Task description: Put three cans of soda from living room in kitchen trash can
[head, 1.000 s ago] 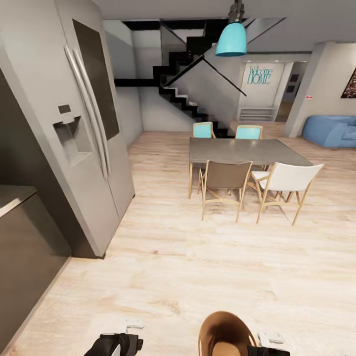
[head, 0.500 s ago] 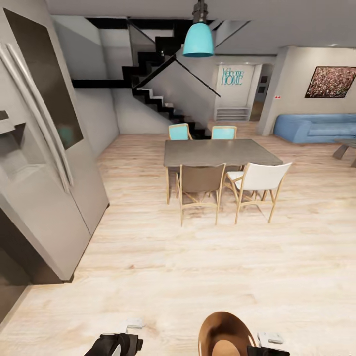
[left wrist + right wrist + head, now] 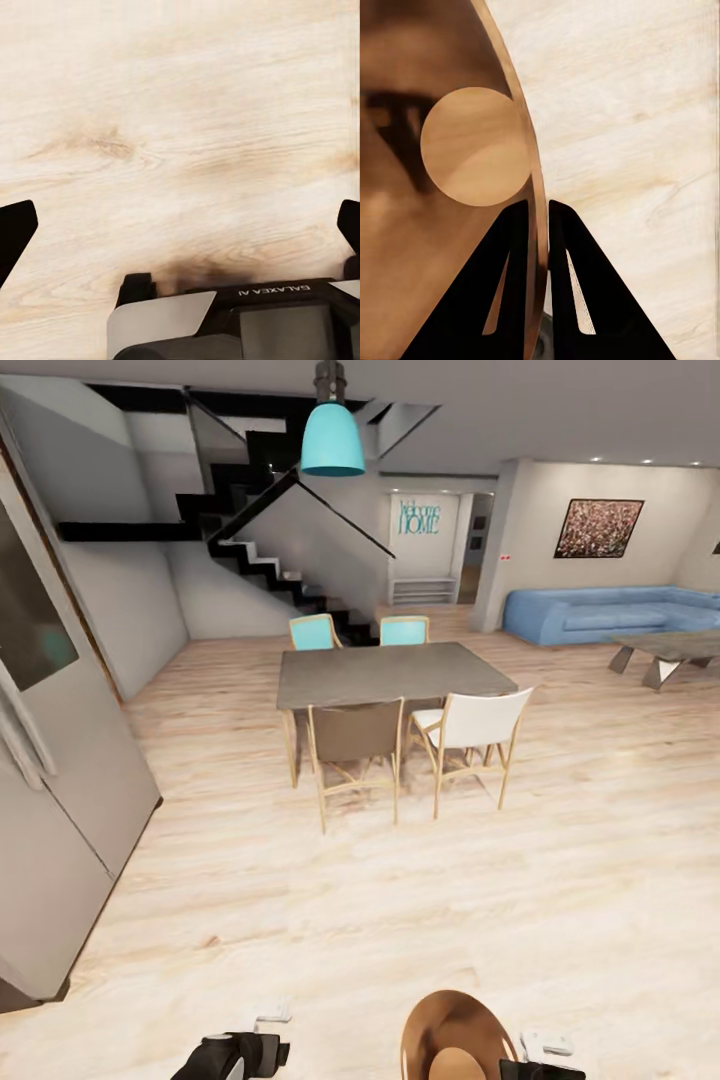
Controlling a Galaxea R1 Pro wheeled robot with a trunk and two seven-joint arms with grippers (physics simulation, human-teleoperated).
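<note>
Right gripper, 2 black fingers pinched on the thin rim of the round tapered trash can, brown inside; 1 finger inside the wall, 1 outside, so the bin is carried w/ the robot. Head view shows the same bin low at the robot's right side, mouth up. A pale round disc sits in its interior; prob. the bin floor, can't tell for sure. No soda cans seen in it.

Left gripper spread wide, fingertips at the frame edges, nothing between them, just pale wood-plank floor below.

Further out: tall steel fridge at left, so robot is at the kitchen edge. Then grey-topped dining table w/ 4 chairs, turquoise pendant lamp above, black staircase behind, long blue sofa far right.

Progress, as a judgement: 0 of 3 cans visibly binned. All 3 to find, pick up and drop in; bin must end up in the kitchen.
</note>
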